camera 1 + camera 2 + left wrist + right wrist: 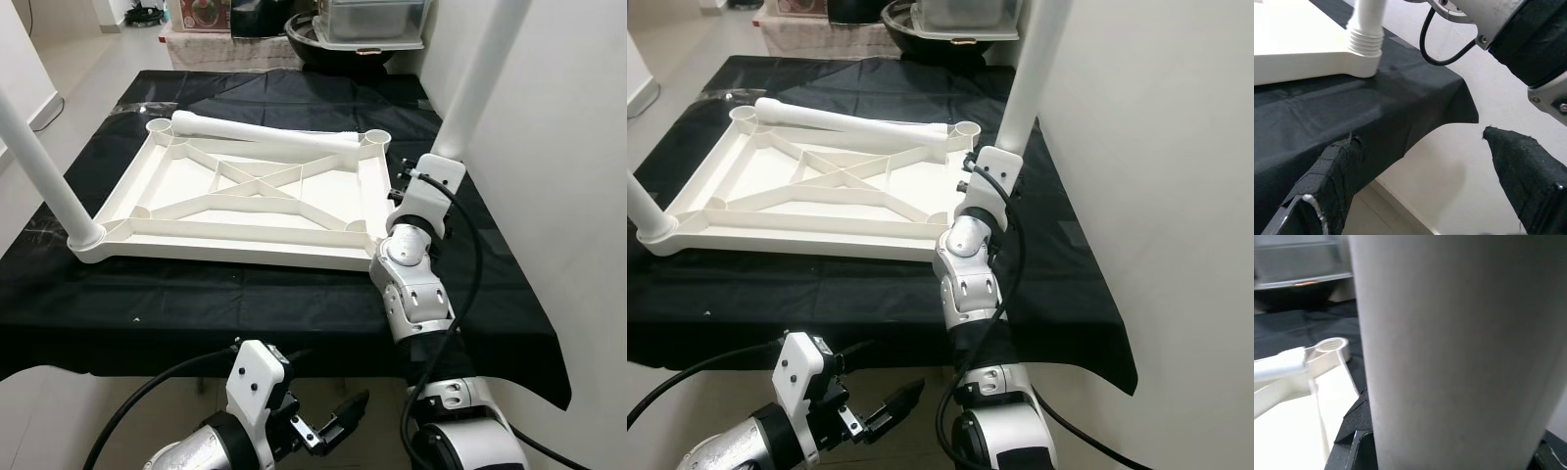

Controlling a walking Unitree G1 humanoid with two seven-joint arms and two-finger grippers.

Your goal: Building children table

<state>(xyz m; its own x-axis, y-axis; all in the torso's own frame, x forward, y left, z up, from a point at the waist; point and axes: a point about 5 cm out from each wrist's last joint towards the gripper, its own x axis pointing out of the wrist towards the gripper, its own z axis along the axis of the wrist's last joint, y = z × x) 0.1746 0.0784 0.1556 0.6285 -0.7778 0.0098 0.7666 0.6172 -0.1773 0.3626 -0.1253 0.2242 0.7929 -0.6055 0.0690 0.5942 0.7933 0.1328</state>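
Left pincer is held apart just off the black cloth's near edge; right pincer clamps the upright leg.

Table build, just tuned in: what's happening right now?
The white tabletop lies upside down on the black cloth. Two legs stand in its near corners, and a loose leg lies across the far edge. The right end effector is closed around the near-right leg. The left end effector is held open in front of the near table edge.

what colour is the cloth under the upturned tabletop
Black. The cloth covers the whole surface beneath the white tabletop, clearest in the left eye view.
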